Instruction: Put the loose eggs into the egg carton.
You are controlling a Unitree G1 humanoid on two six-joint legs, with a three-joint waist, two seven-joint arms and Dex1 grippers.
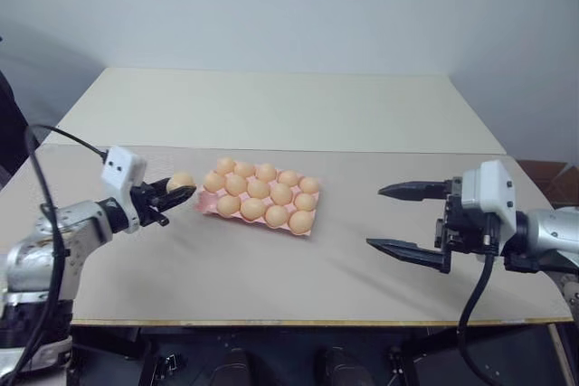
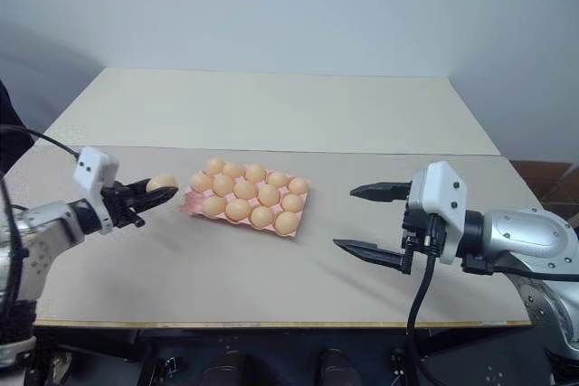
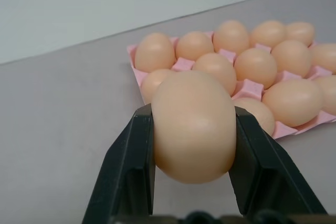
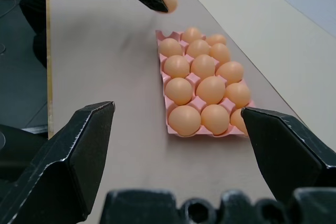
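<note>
Nearest to us, in the left wrist view, is the egg [image 3: 193, 127] held by our left pincer [image 1: 177, 193], whose two black fingers [image 3: 128, 174] are closed on its two sides, about at its widest part. From the head views this egg is above the bench [image 1: 226, 287], just beside the left short edge of the egg carton [image 1: 310, 225], not yet over a cup.

The pink carton lies in the middle of the bench and looks almost full; we count about fourteen eggs inside. Which cup is free we cannot tell for sure. We see no other loose egg on the bench.

Our right pincer [image 1: 412, 224] hangs wide open and holds nothing, well apart from the carton on its right side.

We judge the egg as light, stiff and smooth, so it can slip between the hard fingers, and too much pressure may crack it. The hold across the middle seems good to us. For placing, we would lower it gently, because the neighbour eggs stand very close and can be pushed.
</note>
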